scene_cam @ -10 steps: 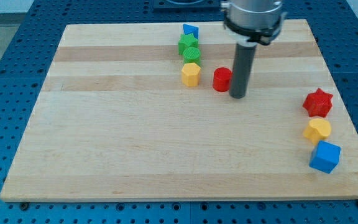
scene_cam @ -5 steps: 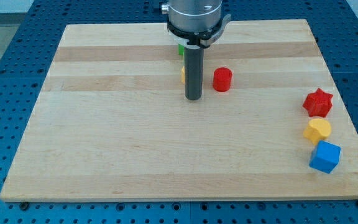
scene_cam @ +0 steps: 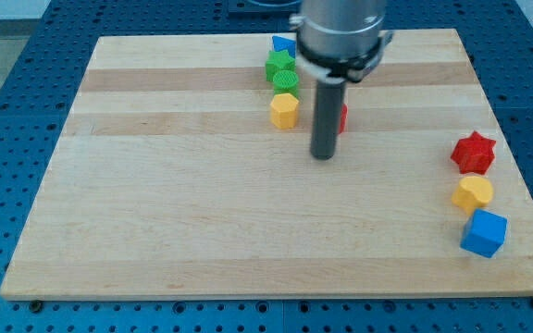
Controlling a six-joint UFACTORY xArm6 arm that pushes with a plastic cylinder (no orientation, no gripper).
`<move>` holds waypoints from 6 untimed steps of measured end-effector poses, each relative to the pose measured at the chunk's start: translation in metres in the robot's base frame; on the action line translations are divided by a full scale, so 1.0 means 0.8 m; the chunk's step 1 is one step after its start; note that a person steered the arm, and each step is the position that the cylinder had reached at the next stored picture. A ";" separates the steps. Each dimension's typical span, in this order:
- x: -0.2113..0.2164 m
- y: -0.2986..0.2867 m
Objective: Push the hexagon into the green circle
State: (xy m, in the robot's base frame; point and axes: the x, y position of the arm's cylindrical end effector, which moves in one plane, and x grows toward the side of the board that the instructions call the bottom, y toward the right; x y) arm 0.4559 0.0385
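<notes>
The yellow hexagon (scene_cam: pixel 284 110) sits near the view's top centre, just below the green circle (scene_cam: pixel 285 81). A green star (scene_cam: pixel 279 65) and a blue triangle (scene_cam: pixel 283 44) stand above them in a column. My tip (scene_cam: pixel 322 155) rests on the board to the right of and below the hexagon, apart from it. The rod hides most of the red cylinder (scene_cam: pixel 342 117) behind it.
A red star (scene_cam: pixel 473 152), a yellow heart-shaped block (scene_cam: pixel 472 194) and a blue cube (scene_cam: pixel 484 232) stand in a column near the board's right edge (scene_cam: pixel 512 157).
My tip swung left from beside the red cylinder to in front of the hexagon, then came back right and a little lower. The blocks have not visibly moved.
</notes>
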 end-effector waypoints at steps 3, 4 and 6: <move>-0.074 -0.050; -0.084 -0.045; -0.086 -0.021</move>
